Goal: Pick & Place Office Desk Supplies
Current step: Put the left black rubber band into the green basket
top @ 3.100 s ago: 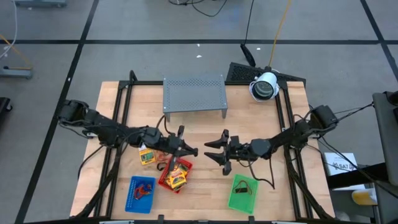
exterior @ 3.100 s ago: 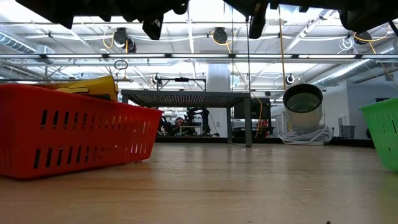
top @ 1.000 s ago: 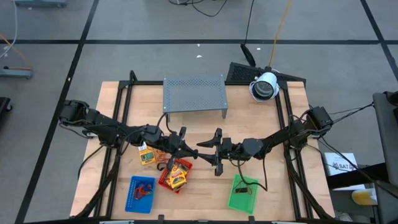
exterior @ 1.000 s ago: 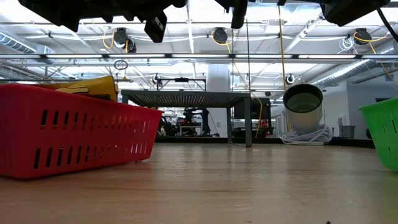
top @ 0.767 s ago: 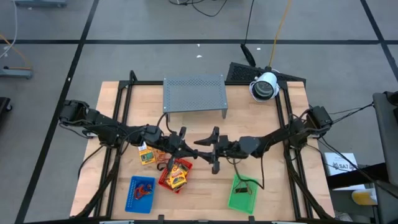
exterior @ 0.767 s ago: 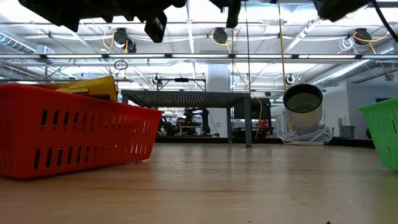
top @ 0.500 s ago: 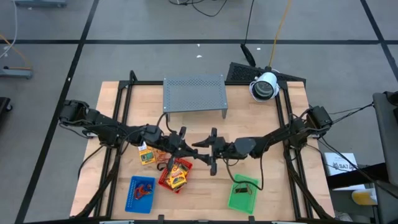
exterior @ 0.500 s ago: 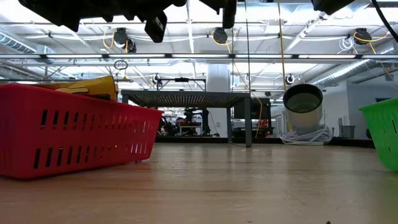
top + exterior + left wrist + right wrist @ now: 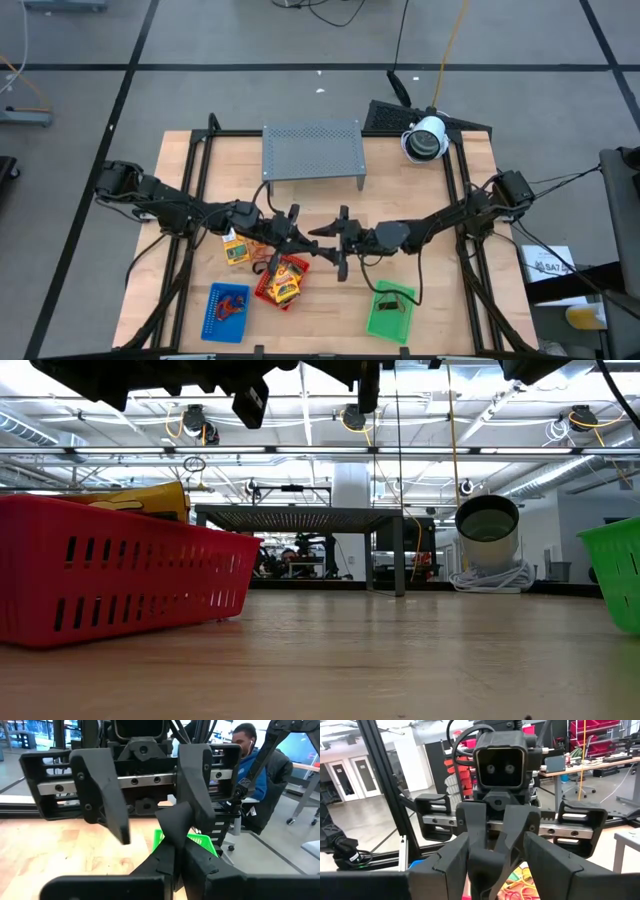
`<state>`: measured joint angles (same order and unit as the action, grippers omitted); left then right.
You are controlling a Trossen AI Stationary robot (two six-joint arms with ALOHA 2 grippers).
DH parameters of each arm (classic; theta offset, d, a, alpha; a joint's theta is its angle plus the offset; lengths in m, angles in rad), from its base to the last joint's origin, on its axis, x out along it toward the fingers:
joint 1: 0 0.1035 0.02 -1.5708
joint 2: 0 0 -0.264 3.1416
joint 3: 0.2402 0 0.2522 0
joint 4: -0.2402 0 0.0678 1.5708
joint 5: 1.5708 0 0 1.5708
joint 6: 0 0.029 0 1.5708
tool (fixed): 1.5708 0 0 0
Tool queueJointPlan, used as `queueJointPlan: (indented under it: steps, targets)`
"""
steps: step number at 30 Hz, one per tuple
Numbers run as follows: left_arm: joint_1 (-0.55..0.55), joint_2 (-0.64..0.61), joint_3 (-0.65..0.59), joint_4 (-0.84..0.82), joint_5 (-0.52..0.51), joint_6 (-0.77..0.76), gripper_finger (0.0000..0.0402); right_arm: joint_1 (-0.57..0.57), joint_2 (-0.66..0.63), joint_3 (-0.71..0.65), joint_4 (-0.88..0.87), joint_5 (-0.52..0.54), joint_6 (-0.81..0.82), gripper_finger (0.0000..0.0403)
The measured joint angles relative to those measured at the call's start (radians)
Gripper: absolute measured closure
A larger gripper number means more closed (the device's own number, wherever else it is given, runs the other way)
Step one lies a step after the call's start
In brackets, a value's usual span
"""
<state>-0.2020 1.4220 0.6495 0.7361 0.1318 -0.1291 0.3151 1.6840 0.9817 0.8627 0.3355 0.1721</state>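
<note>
High view shows the two arms meeting nose to nose over the middle of the table. The left gripper (image 9: pixel 299 233) is pinched almost shut, and I cannot see anything held in it. The right gripper (image 9: pixel 335 243) has its two fingers part open, with nothing between them that I can make out. In the right wrist view the left gripper's closed tip sits right in the gap between the part-open fingers (image 9: pixel 451 861), so the two point straight at each other along one line, side to side across the table. That face-to-face line looks like the thing the next move hangs on, maybe a hand-over, but I cannot tell if any small item is there. Just below the left gripper sits the red tray (image 9: pixel 263 289), with yellow packets (image 9: pixel 285 285) in it and thin bands (image 9: pixel 262 264) by its rim. One more packet (image 9: pixel 236 250) lies on the wood just beside the tray, near the left arm, so the left arm is the closer one to these. The blue tray (image 9: pixel 209 320) holds a small red tangle (image 9: pixel 233 304). The green tray (image 9: pixel 375 324) lies under the right arm and has a dark clip (image 9: pixel 394 296) in it. The grey rack (image 9: pixel 312 151) stands at the far side, well apart.
</note>
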Motion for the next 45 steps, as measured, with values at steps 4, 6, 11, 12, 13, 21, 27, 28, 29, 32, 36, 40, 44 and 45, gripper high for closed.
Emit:
queueJointPlan:
  steps: [4, 6, 11, 12, 13, 21, 27, 28, 29, 32, 36, 40, 44, 45]
  targets:
    - [0.000, 0.000, 0.000, 0.001, 0.000, 0.007, 0.0395, 0.003, 0.000, 0.000, 0.000, -0.001, -0.008, 0.0228]
    - [0.000, 0.000, 0.000, 0.002, 0.000, 0.011, 0.0395, 0.002, 0.000, 0.000, 0.000, 0.000, -0.008, 0.0238]
    - [0.000, 0.000, 0.000, 0.003, -0.001, 0.011, 0.0376, 0.002, 0.000, 0.000, 0.000, -0.001, -0.008, 0.0274]
    - [0.000, 0.000, 0.000, 0.004, -0.007, 0.011, 0.0374, 0.002, 0.000, 0.000, 0.000, -0.001, -0.009, 0.0282]
    - [0.000, 0.000, 0.000, 0.007, -0.016, 0.011, 0.0374, 0.002, 0.000, 0.000, 0.000, -0.001, -0.009, 0.0292]
    - [0.000, 0.001, 0.000, 0.043, -0.026, 0.019, 0.0372, 0.006, 0.000, 0.001, 0.003, 0.000, -0.030, 0.0378]
    - [0.000, 0.001, 0.000, 0.043, -0.009, 0.021, 0.0370, 0.008, 0.000, 0.001, 0.002, -0.003, -0.030, 0.0392]
    - [0.000, 0.001, 0.000, 0.043, -0.009, 0.022, 0.0369, 0.008, 0.000, 0.001, 0.001, -0.003, -0.030, 0.0392]
    - [0.000, 0.001, 0.000, 0.043, -0.008, 0.023, 0.0366, 0.008, 0.000, 0.001, 0.001, -0.003, -0.030, 0.0394]
    - [0.000, 0.001, 0.000, 0.043, -0.008, 0.031, 0.0347, 0.008, 0.000, 0.001, 0.001, -0.003, -0.028, 0.0398]
    - [-0.001, 0.001, 0.000, 0.043, -0.001, 0.030, 0.0301, 0.008, 0.000, 0.001, 0.000, -0.001, -0.028, 0.0398]
    - [-0.001, 0.001, 0.000, 0.043, 0.001, 0.017, 0.0246, 0.008, 0.000, 0.001, -0.001, 0.001, -0.028, 0.0399]
    - [-0.001, 0.001, 0.000, 0.031, -0.002, 0.003, 0.0197, 0.008, 0.000, 0.001, -0.004, 0.002, -0.028, 0.0399]
    - [-0.001, 0.001, 0.000, 0.027, -0.005, 0.001, 0.0187, 0.008, 0.000, 0.001, -0.005, 0.000, -0.028, 0.0399]
